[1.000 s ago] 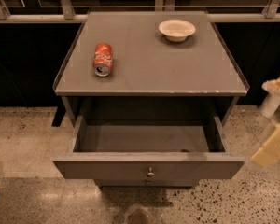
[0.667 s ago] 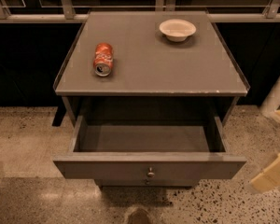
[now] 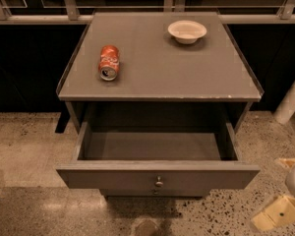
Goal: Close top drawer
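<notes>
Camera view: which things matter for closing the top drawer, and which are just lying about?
For the job:
- top drawer, pulled out
- its knob
- end effector, low at the right edge, apart from the drawer

Lying about:
- red soda can, on its side on the cabinet top
- white bowl, also on the cabinet top
</notes>
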`<action>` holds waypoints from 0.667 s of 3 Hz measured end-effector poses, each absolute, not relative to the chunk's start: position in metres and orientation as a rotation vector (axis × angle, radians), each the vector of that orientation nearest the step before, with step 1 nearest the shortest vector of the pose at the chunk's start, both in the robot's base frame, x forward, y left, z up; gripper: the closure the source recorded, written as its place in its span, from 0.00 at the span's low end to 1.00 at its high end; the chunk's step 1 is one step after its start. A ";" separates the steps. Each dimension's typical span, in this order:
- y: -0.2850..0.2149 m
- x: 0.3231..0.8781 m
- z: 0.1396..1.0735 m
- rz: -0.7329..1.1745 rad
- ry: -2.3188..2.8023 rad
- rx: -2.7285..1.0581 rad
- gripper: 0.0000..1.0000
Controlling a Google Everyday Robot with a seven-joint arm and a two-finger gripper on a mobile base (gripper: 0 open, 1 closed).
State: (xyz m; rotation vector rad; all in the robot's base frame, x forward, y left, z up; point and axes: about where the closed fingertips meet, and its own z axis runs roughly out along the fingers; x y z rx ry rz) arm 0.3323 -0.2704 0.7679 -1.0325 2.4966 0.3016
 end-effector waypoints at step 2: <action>-0.270 0.331 0.765 0.309 2.501 -1.033 0.42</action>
